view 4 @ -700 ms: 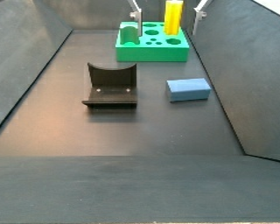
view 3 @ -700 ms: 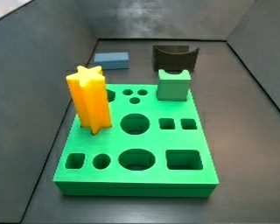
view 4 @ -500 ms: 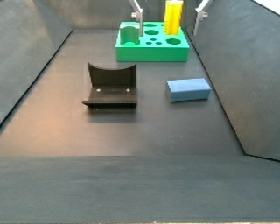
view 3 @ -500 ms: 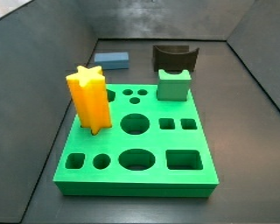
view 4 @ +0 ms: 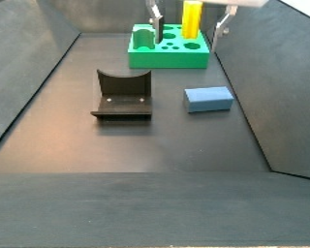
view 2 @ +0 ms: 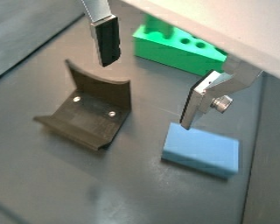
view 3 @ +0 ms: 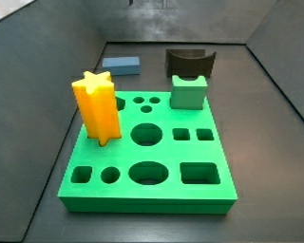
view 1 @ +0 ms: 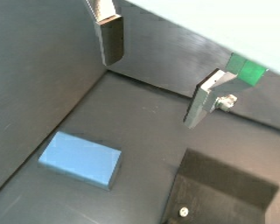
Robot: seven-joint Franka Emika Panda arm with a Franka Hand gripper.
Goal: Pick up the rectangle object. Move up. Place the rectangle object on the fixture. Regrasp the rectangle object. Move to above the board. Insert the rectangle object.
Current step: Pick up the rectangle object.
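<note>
The rectangle object, a slate-blue slab, lies flat on the dark floor (view 1: pixel 80 160) (view 2: pixel 202 150) (view 4: pixel 208 99) (view 3: pixel 122 65). It rests beside the fixture (view 2: pixel 90 114) (view 1: pixel 230 197) (view 4: pixel 121 95) (view 3: pixel 190 61), apart from it. My gripper (view 1: pixel 152 92) (view 2: pixel 149 93) (view 4: pixel 190 26) hangs open above the floor, higher than both, with nothing between its fingers (view 2: pixel 105 41). The green board (view 3: pixel 148 152) (view 4: pixel 170 48) (view 2: pixel 178 48) holds a yellow star prism (view 3: pixel 99 106) and a green cube (view 3: pixel 189 91).
Dark sloping walls (view 4: pixel 255 87) close in the floor on both sides and at the back. The board stands at one end of the enclosure, with the fixture and the blue slab on the floor beyond it.
In a side view the gripper's fingers have come down further into the picture from above. The slab, fixture and board have not moved.
</note>
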